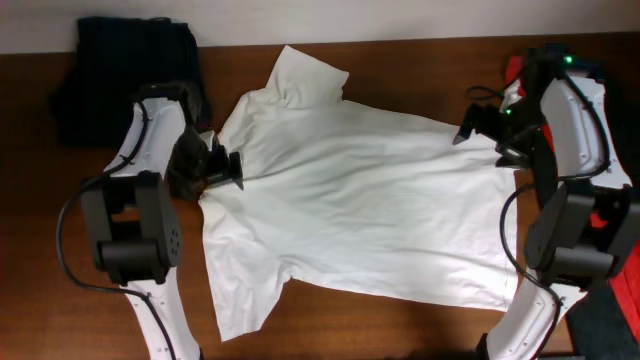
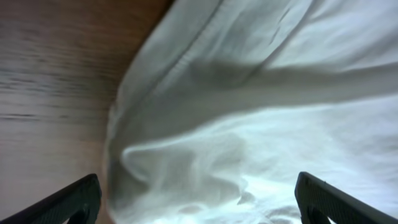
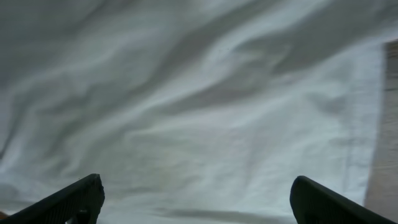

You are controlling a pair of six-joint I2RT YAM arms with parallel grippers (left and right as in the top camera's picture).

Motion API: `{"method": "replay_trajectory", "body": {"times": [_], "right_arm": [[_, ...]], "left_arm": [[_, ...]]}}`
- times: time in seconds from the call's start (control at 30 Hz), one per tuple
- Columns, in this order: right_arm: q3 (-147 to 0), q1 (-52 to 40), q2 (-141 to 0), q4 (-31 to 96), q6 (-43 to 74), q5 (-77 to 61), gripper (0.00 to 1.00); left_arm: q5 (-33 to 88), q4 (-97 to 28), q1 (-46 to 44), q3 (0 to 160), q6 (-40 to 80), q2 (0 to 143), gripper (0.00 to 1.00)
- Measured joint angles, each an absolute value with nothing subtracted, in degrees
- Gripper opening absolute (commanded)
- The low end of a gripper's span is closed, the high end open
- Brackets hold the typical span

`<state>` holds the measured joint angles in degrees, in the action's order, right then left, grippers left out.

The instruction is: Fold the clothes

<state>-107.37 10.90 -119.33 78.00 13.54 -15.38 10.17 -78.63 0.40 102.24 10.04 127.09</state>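
A white T-shirt (image 1: 350,200) lies spread flat across the middle of the wooden table, plain side up, one sleeve toward the back and one toward the front left. My left gripper (image 1: 236,168) is open at the shirt's left edge; its wrist view shows rumpled white fabric (image 2: 249,124) between the fingers (image 2: 198,202). My right gripper (image 1: 468,128) is open over the shirt's far right corner; its wrist view shows white cloth (image 3: 199,112) beneath the fingers (image 3: 198,199). Neither holds anything.
A navy garment (image 1: 130,70) lies bunched at the back left corner. Red fabric (image 1: 515,70) shows behind the right arm at the back right. Bare wood (image 1: 40,250) lies left of the shirt.
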Motion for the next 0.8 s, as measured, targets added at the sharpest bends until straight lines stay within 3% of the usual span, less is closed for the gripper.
{"method": "replay_trajectory", "body": {"times": [0.13,0.2,0.27,0.33,0.37,0.47,0.57,0.6,0.63,0.67,0.8], "right_arm": [[-107.4,6.5,-119.3,77.7,13.5,-16.1,0.99],[-107.4,4.4,-119.3,77.6,13.5,-16.0,0.99],[-107.4,2.7,-119.3,77.5,13.5,-15.6,0.99],[-107.4,1.3,-119.3,77.5,13.5,-15.5,0.99],[-107.4,0.6,-119.3,77.6,13.5,-15.4,0.99],[-107.4,-0.2,-119.3,77.6,13.5,-15.1,0.99],[-107.4,-0.4,-119.3,79.0,13.5,-15.0,0.99],[-107.4,-0.4,-119.3,79.5,13.5,-15.0,0.99],[-107.4,-0.4,-119.3,79.9,13.5,-14.9,0.99],[-107.4,-0.4,-119.3,80.5,13.5,-14.9,0.99],[-107.4,-0.5,-119.3,83.9,13.5,-14.9,0.99]], "left_arm": [[11.2,-76.1,0.4,97.0,9.9,127.1,0.65],[11.2,-75.7,0.4,96.0,9.6,127.1,0.55],[10.7,-75.6,0.4,95.8,9.6,127.1,0.37],[9.8,-75.5,0.4,95.8,9.5,127.1,0.04],[9.4,-75.6,0.4,95.8,9.4,127.1,0.0],[8.3,-76.6,0.4,95.8,10.2,127.1,0.01],[1.8,-86.1,0.4,95.6,16.7,127.1,0.04],[-2.0,-89.9,0.4,95.5,19.8,127.1,0.46],[-5.0,-92.1,0.6,95.5,22.1,127.1,0.79],[-6.3,-92.7,0.8,95.5,22.8,127.1,0.83],[-10.9,-93.5,3.0,95.5,25.4,127.1,0.83]]}}
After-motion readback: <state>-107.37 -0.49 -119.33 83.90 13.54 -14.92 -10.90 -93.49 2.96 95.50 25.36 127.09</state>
